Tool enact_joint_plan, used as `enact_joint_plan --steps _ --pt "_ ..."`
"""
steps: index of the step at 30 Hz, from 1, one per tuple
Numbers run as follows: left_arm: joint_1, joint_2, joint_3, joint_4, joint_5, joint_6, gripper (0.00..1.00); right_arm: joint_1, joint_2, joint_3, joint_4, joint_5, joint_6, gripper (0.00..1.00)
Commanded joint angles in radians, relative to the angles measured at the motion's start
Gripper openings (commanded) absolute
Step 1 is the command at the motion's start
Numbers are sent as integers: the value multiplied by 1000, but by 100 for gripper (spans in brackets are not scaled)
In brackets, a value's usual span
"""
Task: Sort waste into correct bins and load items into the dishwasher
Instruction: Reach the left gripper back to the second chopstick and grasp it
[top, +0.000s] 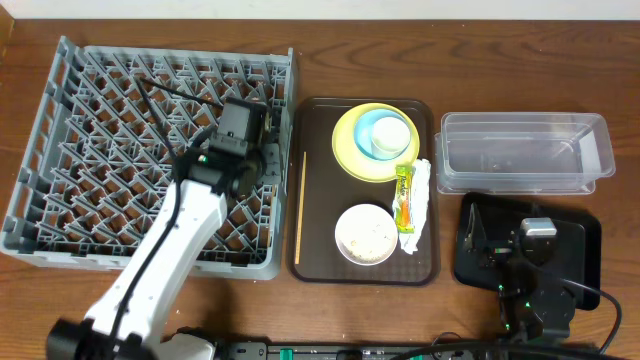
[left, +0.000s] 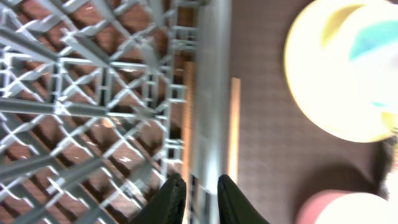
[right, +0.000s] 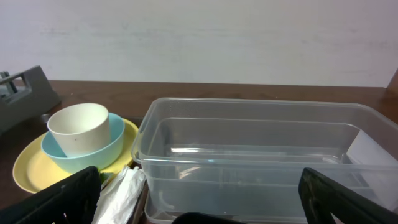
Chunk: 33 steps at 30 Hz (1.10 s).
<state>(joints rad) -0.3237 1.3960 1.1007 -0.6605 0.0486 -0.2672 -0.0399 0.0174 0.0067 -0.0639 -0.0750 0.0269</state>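
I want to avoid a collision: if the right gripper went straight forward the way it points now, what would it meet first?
The right gripper would most likely meet the near wall of the tub, which lies straight ahead between its open jaws. The depth is unclear.

The left arm (top: 175, 235) reaches over the right side of a grey dish rack (top: 90, 150). On the brown tray (top: 320, 262) a white cup (top: 392, 133) sits in a blue bowl (top: 368, 127) on a yellow plate (top: 347, 152). Near them lie a white bowl (top: 366, 234), a sachet (top: 404, 197), a napkin (top: 421, 205) and one chopstick (top: 300, 205). A clear tub (top: 520, 150) and a black tray (top: 587, 250) are on the right.
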Motion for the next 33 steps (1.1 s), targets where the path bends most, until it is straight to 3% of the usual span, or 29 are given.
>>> enact_joint_plan --steps 1,5,14,25,33 --pt "-52 -25 27 -35 37 -74 21 15 -5 -1 -4 -5 13 99" --pt "-135 -7 2 -39 21 -119 22 15 -5 -1 -4 -5 13 99" --pt "-288 144 -13 -31 -175 -192 22 15 -5 -1 -4 -5 13 99" --pt "-299 352 -13 22 -218 -192 22 15 -5 -1 -4 -5 13 99" --pt "-299 397 -15 56 -218 -203 22 15 -5 -1 -4 -5 13 99"
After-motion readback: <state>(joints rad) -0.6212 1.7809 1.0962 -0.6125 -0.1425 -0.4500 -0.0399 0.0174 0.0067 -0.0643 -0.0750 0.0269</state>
